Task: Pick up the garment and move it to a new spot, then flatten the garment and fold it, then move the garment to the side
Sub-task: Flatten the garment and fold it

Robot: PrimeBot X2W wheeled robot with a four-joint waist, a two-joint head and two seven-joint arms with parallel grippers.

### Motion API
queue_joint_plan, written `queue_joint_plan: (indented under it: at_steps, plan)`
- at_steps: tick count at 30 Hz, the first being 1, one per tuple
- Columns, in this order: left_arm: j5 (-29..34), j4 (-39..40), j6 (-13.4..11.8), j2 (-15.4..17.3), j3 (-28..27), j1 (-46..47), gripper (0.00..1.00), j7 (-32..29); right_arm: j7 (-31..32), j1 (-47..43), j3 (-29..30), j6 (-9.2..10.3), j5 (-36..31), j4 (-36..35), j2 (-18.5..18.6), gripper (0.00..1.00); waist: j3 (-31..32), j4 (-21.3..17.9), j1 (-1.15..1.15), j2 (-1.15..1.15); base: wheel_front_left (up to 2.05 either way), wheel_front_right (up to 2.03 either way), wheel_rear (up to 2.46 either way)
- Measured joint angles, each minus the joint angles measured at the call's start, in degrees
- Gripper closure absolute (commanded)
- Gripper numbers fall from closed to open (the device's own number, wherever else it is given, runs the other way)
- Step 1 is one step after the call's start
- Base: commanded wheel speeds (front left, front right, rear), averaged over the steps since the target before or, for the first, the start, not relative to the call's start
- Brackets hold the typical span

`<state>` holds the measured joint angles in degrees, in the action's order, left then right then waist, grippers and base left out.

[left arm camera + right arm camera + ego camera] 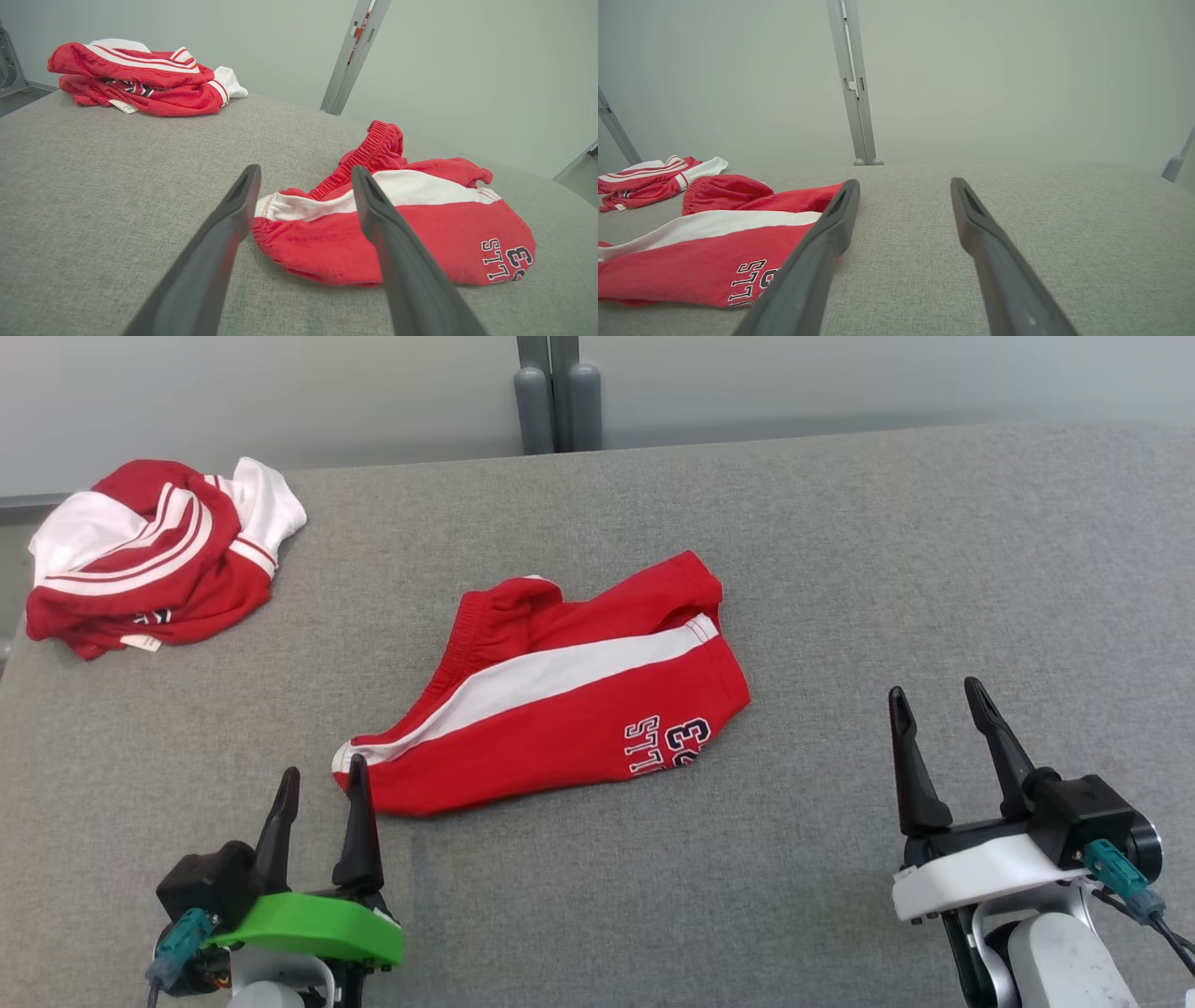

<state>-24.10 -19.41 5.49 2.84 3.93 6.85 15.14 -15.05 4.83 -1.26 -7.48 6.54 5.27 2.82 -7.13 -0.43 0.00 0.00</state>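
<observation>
Grey table, red shorts lying rumpled at its middle, waistband bunched. Left gripper spread and empty, just beside the near corner. Right gripper spread too, well apart. The danger: a shallow pinch catches one layer only, and the shorts sag open or slip mid-carry.

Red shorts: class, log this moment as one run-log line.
red shorts on table | left tool open, beside near corner | right tool open, clear of shorts | second garment far left

Both jaws spread wide on left arm and right arm.
</observation>
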Motion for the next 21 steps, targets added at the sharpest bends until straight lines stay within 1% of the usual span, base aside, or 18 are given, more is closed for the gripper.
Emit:
queue_joint_plan:
  at_steps: [5,11,21]
  plan:
    - [1.59,3.47,-1.67,-0.01,1.40,-3.70,0.00,-0.01,0.00,-1.15,0.48,0.00,-0.03,0.41,0.00,0.00,1.94,0.86,0.00,0.00,0.00,0.00,0.00]
    - [2.03,6.36,-3.43,-0.01,2.36,-6.55,0.00,-0.01,0.00,-2.27,0.42,0.00,0.33,0.78,0.00,0.00,4.03,1.68,0.00,0.00,0.00,0.00,0.00]
    - [2.41,8.11,-4.47,-0.01,4.16,-7.88,0.00,-0.01,0.00,-2.82,0.00,0.00,0.77,1.08,0.00,0.00,5.88,2.38,0.00,0.00,0.00,0.00,0.00]
